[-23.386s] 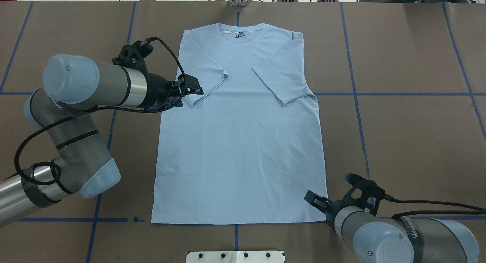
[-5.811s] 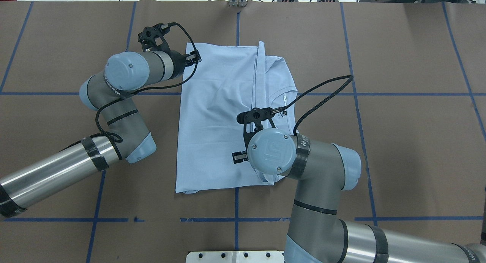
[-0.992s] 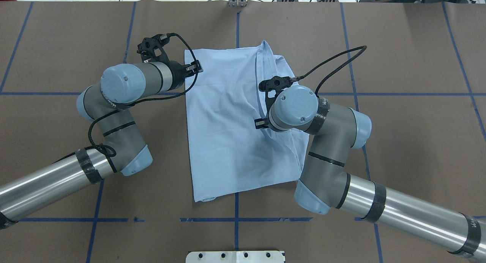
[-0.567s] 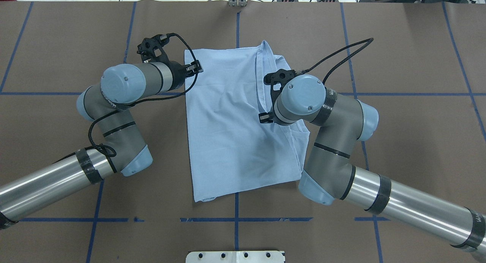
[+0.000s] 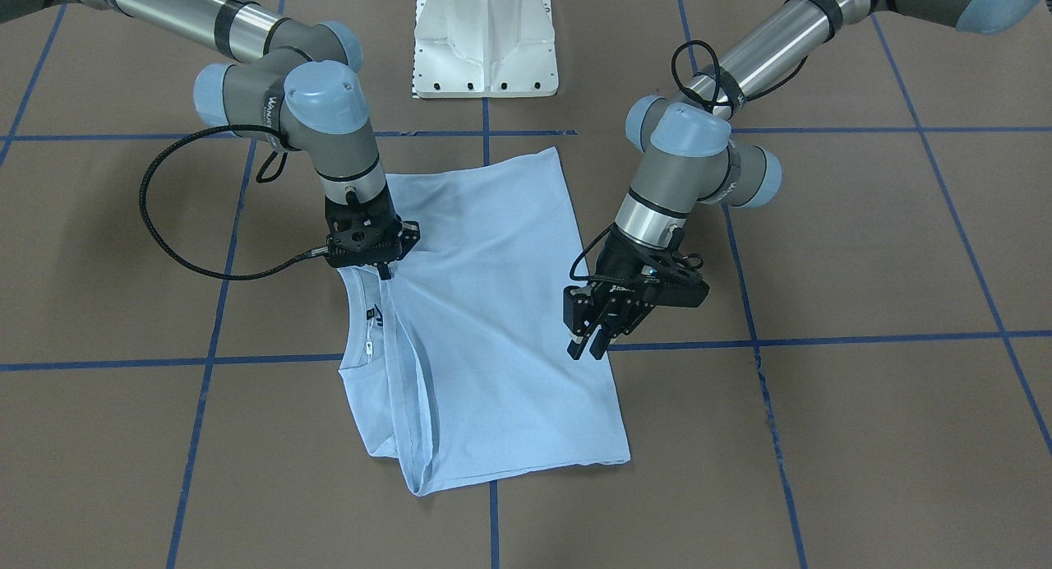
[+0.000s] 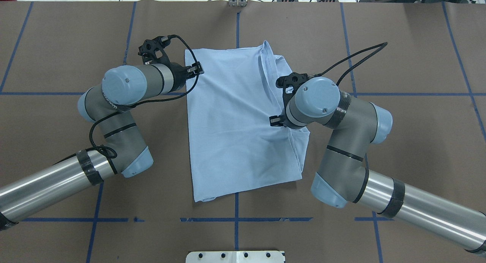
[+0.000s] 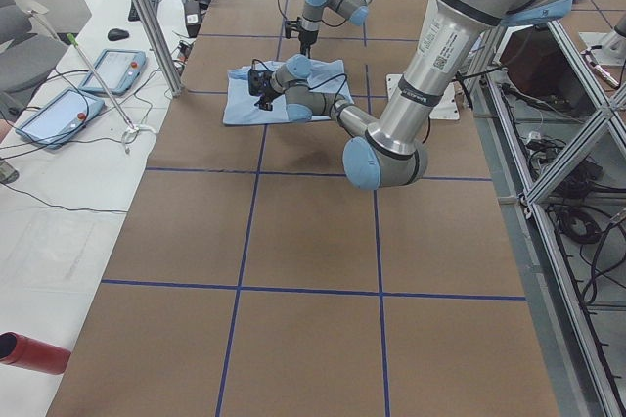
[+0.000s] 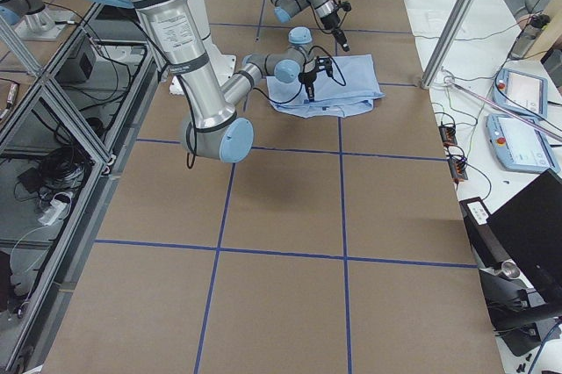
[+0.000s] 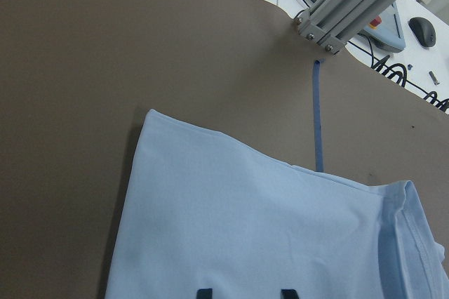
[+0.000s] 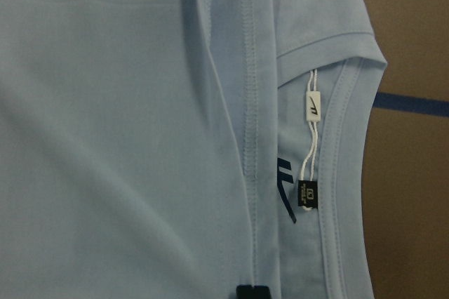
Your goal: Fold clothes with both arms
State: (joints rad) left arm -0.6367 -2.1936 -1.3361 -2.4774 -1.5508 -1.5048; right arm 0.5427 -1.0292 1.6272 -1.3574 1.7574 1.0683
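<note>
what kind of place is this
Probably a robotics lab: a table gridded with blue tape, aluminium framing, and teach pendants on a side bench.

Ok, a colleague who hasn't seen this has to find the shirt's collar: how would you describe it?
On the brown table lies one folded light blue t-shirt. Its collar is on the robot's right side, just past the right gripper, partly under the folded flap. It is the only curved ribbed band, with a white string tag and a small dark label inside.
</note>
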